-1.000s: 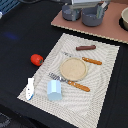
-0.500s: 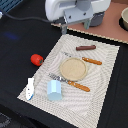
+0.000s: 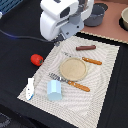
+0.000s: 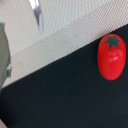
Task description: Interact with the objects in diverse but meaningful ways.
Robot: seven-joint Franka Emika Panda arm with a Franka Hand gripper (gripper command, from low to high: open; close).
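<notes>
The red tomato [image 3: 36, 59] lies on the dark table just off the placemat's edge on the exterior view's left; it also shows in the wrist view [image 4: 112, 55]. The grey saucepan [image 3: 95, 15] stands at the back. The brown sausage [image 3: 86, 48] lies on the mat's far part. The light blue cup [image 3: 54, 91] and the white-and-blue fish [image 3: 31, 87] sit at the mat's near corner. My gripper [image 3: 62, 37] hangs under the white arm above the mat's far corner, behind the tomato. Its fingers are hidden.
A round wooden plate [image 3: 73, 69] sits mid-mat on the striped placemat [image 3: 105, 90]. An orange-handled fork [image 3: 70, 81] and knife [image 3: 89, 60] flank it. A bowl [image 3: 124, 17] stands at the far right on a tan surface. A blurred grey-green shape [image 4: 3, 55] edges the wrist view.
The arm has come forward from the back of the table to above the mat's far corner, near the tomato. The objects have not moved.
</notes>
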